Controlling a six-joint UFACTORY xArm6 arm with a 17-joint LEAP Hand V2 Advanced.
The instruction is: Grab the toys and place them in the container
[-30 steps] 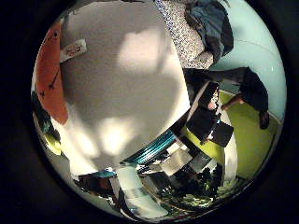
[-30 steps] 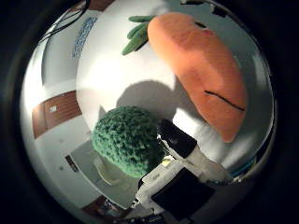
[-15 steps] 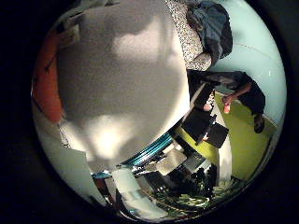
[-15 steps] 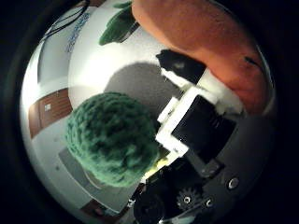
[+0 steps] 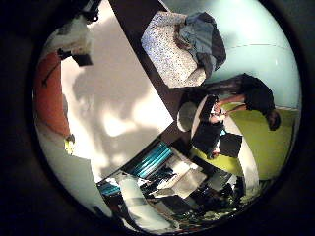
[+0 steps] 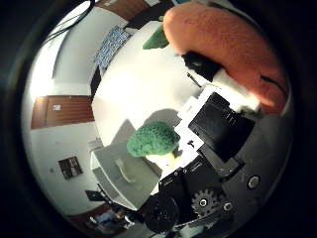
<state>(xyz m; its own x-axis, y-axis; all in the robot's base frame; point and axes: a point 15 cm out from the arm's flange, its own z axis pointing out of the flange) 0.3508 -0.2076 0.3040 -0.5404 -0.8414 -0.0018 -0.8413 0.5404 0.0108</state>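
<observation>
An orange plush carrot [image 6: 228, 44] fills one side of the thumb side view, close against the palm, with its green leaves [image 6: 156, 39] beyond it. My right hand [image 6: 218, 119] has its white and black fingers curled against the carrot's side. The carrot's orange body [image 5: 49, 93] also shows beside a white fingertip [image 5: 74, 39] in the little finger side view. A knitted green broccoli toy [image 6: 151, 140] rests farther off on the white table [image 6: 143, 84], near its edge. A pale box-like container [image 6: 119, 173] stands beside the broccoli.
Beyond the table's [image 5: 123, 98] far edge stands a speckled armchair [image 5: 172, 54] with clothes piled on it. A round side table [image 5: 216, 132] and cluttered shelving [image 5: 162, 172] lie past the other edge, in front of a yellow-green wall area.
The fingers have closed in on the carrot, which now sits tight against the palm. The broccoli and table look smaller and farther away, so the hand has risen.
</observation>
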